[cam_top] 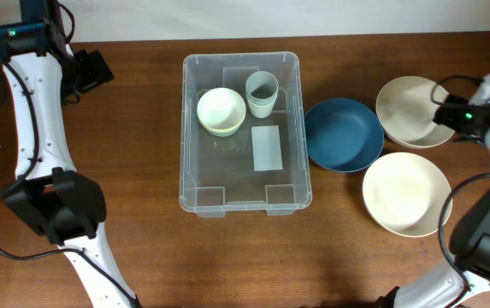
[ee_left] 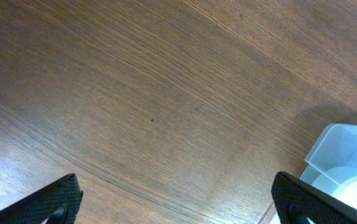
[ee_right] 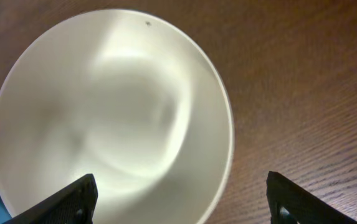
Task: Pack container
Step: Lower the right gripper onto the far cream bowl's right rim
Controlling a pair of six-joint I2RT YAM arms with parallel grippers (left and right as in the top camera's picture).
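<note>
The clear container (cam_top: 240, 58) stands mid-table with a white label (cam_top: 267, 147) on its base. Inside it are a small cream bowl (cam_top: 221, 111) and a pale cup (cam_top: 261, 92). My left gripper (cam_top: 99, 70) is open and empty over bare wood, well left of the container; the left wrist view shows its jaws (ee_left: 178, 205) wide apart and a container corner (ee_left: 346, 149). My right gripper (cam_top: 443, 109) is open above the right rim of the far cream bowl (cam_top: 407, 111). The right wrist view shows its jaws (ee_right: 181, 199) straddling that bowl's (ee_right: 103, 106) rim.
A dark blue bowl (cam_top: 343, 134) sits just right of the container, touching the far cream bowl. A second large cream bowl (cam_top: 407, 193) lies in front of them. Bare wooden table surrounds the left side.
</note>
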